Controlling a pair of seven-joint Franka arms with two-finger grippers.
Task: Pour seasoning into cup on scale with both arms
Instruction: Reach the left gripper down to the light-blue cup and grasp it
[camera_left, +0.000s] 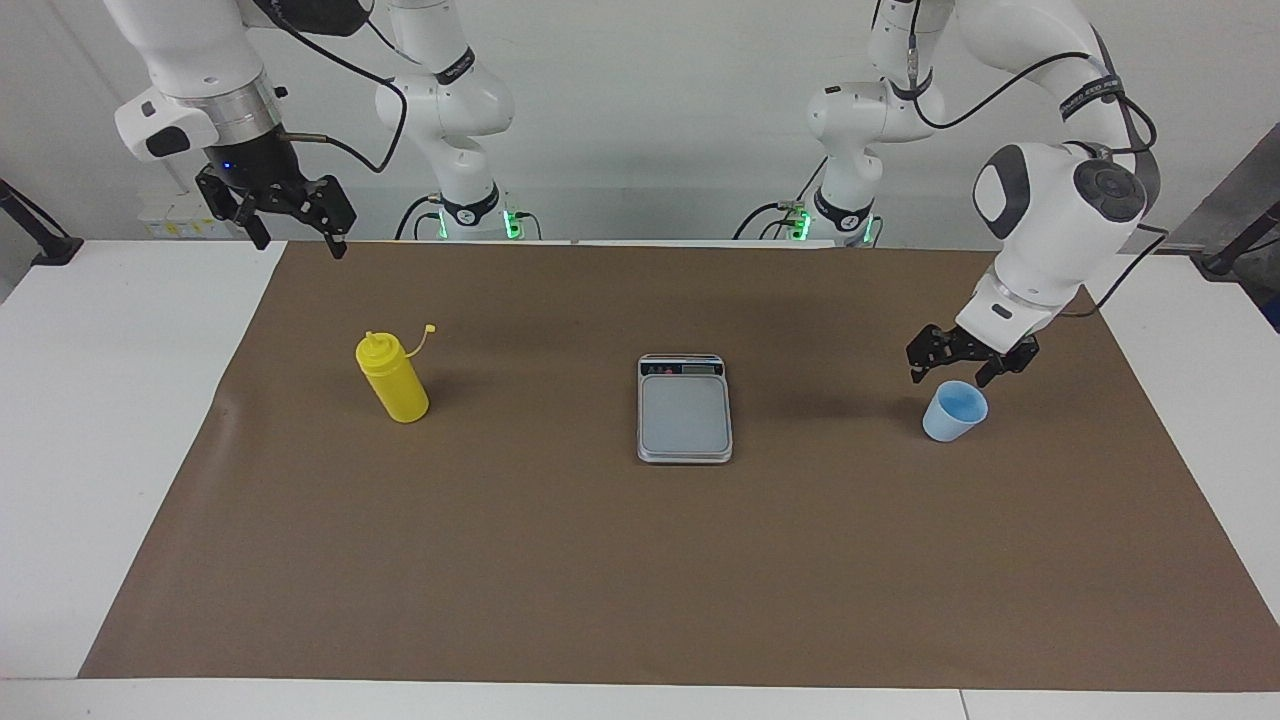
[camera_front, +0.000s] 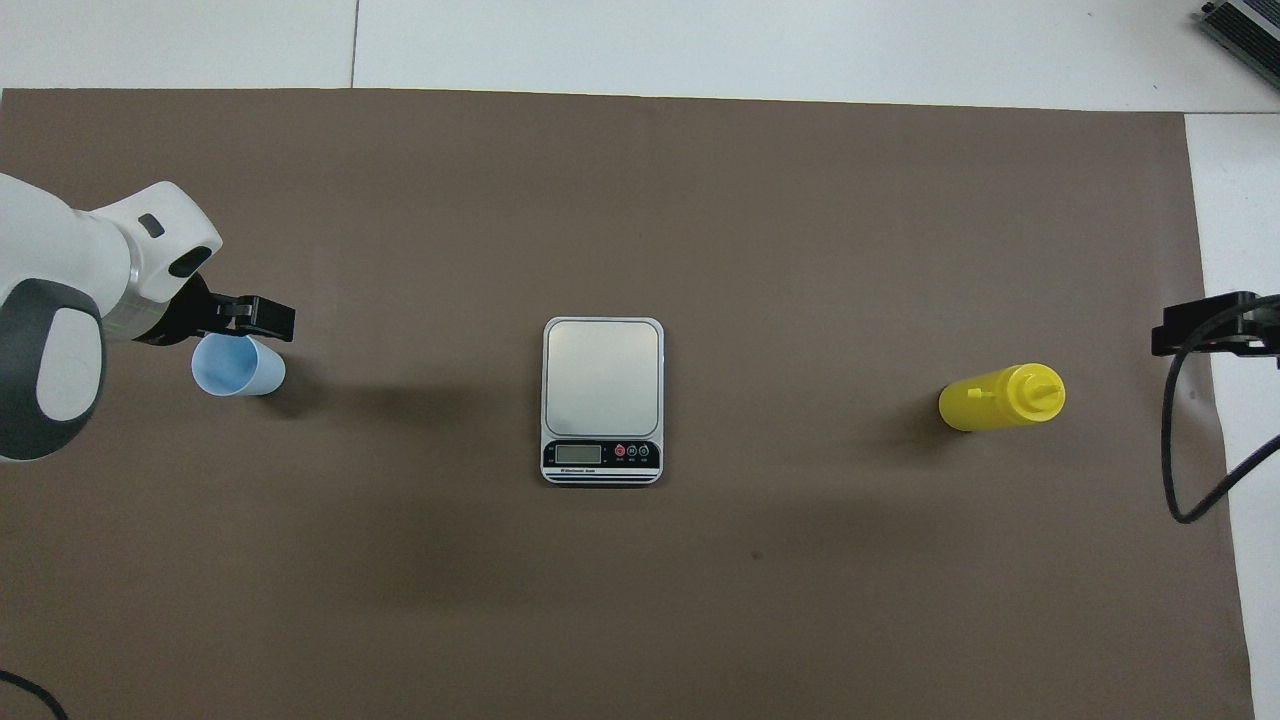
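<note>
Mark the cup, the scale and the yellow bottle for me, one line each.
cup (camera_left: 953, 413), facing view, on its outer wall below the rim.
scale (camera_front: 602, 376), overhead view, middle of the weighing plate.
bottle (camera_left: 397, 385), facing view, middle of the body.

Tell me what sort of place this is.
Likely a robotics lab bench, not a kitchen: two white robot arms mounted at a white table with brown paper, holding only a scale, cup and yellow bottle.
</note>
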